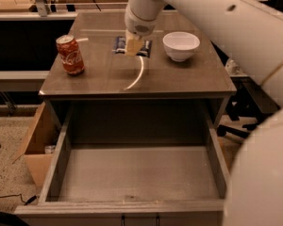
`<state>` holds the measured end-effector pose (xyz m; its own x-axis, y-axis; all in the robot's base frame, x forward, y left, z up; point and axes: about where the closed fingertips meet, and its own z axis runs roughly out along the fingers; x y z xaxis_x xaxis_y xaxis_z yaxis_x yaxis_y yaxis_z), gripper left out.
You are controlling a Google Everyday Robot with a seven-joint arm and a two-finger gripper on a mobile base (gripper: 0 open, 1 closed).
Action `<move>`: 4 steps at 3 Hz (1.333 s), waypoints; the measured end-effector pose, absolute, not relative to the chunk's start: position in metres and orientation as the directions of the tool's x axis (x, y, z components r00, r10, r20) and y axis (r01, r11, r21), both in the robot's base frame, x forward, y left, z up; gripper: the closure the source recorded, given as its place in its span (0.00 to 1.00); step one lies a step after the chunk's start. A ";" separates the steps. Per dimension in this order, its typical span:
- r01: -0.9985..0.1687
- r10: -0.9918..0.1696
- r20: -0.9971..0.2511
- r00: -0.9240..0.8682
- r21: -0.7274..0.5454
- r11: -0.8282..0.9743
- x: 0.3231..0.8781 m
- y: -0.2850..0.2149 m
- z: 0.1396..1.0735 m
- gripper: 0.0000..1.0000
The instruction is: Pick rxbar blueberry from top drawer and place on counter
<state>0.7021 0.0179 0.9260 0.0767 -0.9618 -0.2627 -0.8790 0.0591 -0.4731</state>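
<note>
My gripper (133, 50) is low over the back middle of the counter (170, 81), reaching down from the white arm. It is shut on the rxbar blueberry (119, 44), a dark navy bar whose ends show on both sides of the tan fingers (133, 45). The bar is about flat; I cannot tell whether it touches the counter's surface. The top drawer (56, 159) is pulled fully open below the counter, and its grey floor is bare.
A red cola can (70, 55) stands at the counter's left. A white bowl (181, 45) sits just right of the gripper. A cardboard box (35, 145) is on the floor to the left, and a chair base (243, 114) to the right.
</note>
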 end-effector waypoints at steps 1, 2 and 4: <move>-0.872 -0.956 -0.259 0.134 -0.490 0.010 0.748 0.048 0.925 1.00; -0.848 -0.946 -0.269 0.181 -0.529 -0.012 0.777 0.073 0.941 1.00; -0.832 -0.941 -0.274 0.198 -0.555 -0.013 0.797 0.099 0.946 0.61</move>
<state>0.7973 0.0989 0.9463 0.1975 -0.9412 -0.2739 -0.8317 -0.0130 -0.5551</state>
